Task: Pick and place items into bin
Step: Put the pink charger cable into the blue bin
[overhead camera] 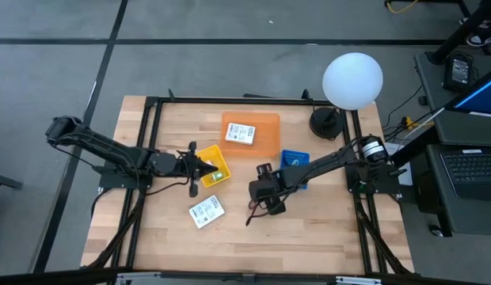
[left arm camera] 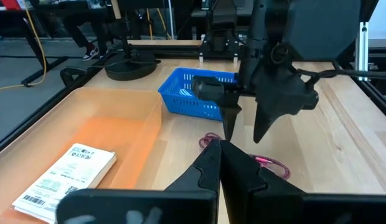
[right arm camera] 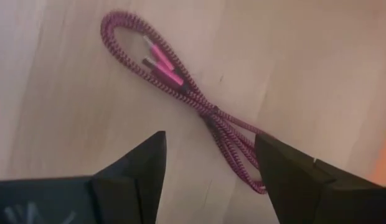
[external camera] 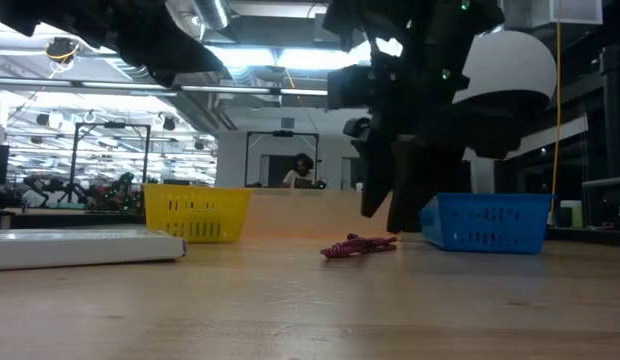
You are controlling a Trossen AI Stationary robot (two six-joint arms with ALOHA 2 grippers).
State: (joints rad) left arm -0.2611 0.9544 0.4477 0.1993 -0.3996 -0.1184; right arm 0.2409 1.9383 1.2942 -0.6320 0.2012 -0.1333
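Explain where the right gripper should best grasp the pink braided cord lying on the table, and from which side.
Probably from straight above, at the bundled middle of the cord, where its strands run close together. It lies flat on the table, so the open right gripper can straddle that narrow section across its length.

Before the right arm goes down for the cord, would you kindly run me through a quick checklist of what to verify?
1. Right hand open: ok, fingers spread wide.
2. Hand over the cord: ok, the cord's bundled strands run between the fingers in the right wrist view.
3. Cord free on the table: ok, it lies flat with nothing on it.
4. Height above cord: not ok yet, the low view shows the fingers clear of the cord.
5. Left hand out of the way: ok, it is over the yellow bin, apart from the right hand.
6. Blue bin reachable: ok, it sits just beside the right arm.
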